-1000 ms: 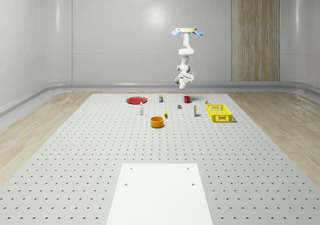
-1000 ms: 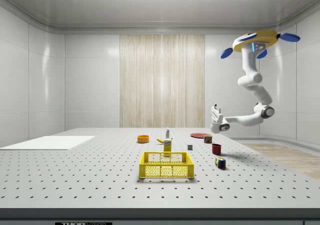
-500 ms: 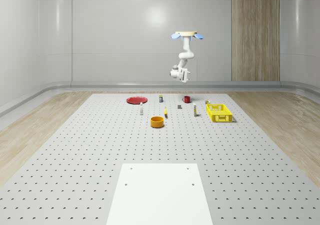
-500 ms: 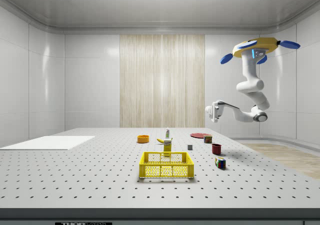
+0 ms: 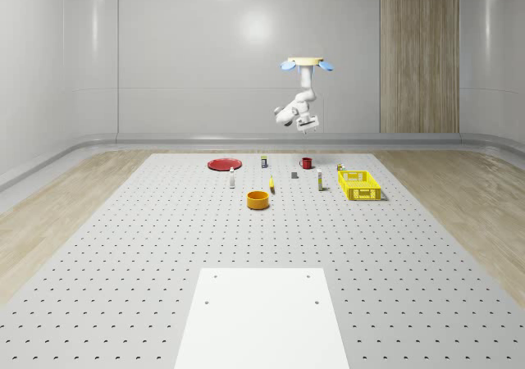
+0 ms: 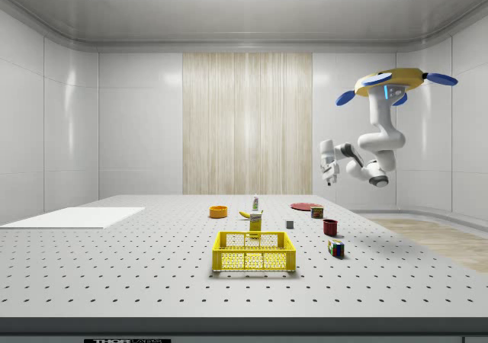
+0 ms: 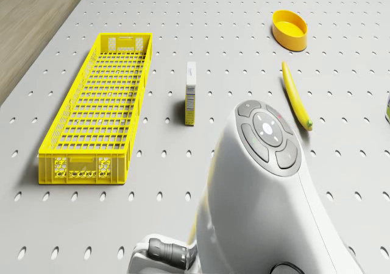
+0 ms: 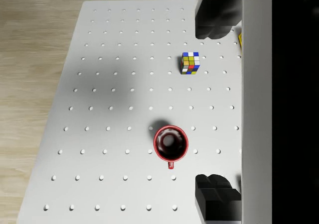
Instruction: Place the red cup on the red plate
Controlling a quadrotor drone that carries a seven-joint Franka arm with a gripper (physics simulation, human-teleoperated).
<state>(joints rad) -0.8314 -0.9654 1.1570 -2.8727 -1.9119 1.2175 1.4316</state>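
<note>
A quadrotor drone (image 5: 301,62) is hovering high above the far end of the perforated desk (image 5: 164,246), its white arm (image 6: 375,146) folding beneath it in the upper right of the side view. The end effector (image 6: 328,174) is hanging in the air well above the desk, pointing down, with its fingers (image 8: 215,16) spread wide and gripping nothing. Directly below, in the wrist view, the red cup (image 8: 170,144) is standing upright on the desk near its edge, with a colour-patch cube (image 8: 190,63) lying near it. In the whole-scene view the red cup (image 5: 306,163) is sitting right of centre at the far end, well apart from the red plate (image 5: 223,164) lying flat to the left. A yellow basket (image 5: 358,184), an orange-yellow bowl (image 5: 258,199) and a banana (image 7: 296,97) are sitting nearer the camera.
</note>
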